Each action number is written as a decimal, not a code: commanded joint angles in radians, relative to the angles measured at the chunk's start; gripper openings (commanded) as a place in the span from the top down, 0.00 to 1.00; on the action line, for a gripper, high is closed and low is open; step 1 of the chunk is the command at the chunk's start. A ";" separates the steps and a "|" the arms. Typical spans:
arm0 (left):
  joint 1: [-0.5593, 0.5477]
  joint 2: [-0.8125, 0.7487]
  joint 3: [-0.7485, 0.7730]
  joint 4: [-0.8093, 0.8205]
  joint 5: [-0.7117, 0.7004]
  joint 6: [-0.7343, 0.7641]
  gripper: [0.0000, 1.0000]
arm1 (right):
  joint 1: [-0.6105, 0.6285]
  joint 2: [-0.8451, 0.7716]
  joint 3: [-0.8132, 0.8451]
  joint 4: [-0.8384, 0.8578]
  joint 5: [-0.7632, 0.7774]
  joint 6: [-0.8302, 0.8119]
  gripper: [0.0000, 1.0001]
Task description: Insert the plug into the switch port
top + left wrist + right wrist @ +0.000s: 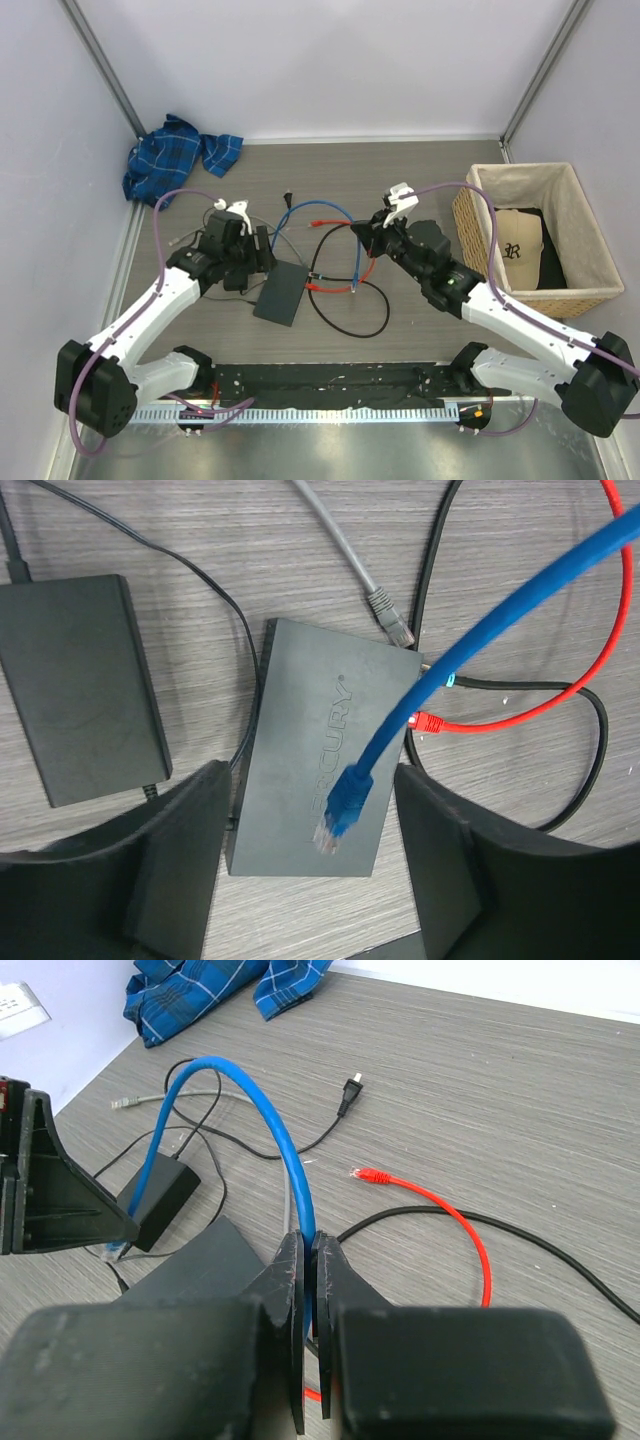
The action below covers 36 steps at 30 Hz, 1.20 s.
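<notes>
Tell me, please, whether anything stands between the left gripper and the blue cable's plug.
Nothing visible does: the plug on the blue cable hangs free between the left gripper's open fingers, over the Mercury switch.

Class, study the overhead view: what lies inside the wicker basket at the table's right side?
A beige cap with a dark letter lies in the basket, on top of a black item. What that item is, and the basket floor beneath it, cannot be seen.

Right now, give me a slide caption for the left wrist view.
Blue cable dangles its plug between the jaws of the open left gripper, over the switch; adapter beside it.
</notes>
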 commanded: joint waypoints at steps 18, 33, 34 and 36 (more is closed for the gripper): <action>-0.061 0.007 -0.067 0.082 0.008 -0.078 0.53 | -0.028 -0.059 -0.032 0.083 -0.003 0.027 0.99; -0.070 0.012 0.097 -0.005 -0.115 0.085 0.83 | -0.033 -0.116 -0.060 -0.056 -0.003 0.015 0.93; -0.071 0.021 0.111 -0.008 -0.118 0.115 0.84 | -0.035 -0.117 -0.055 -0.090 -0.015 0.011 0.90; -0.072 0.033 0.152 -0.010 -0.113 0.146 0.84 | -0.033 -0.119 -0.025 -0.130 -0.036 -0.006 0.76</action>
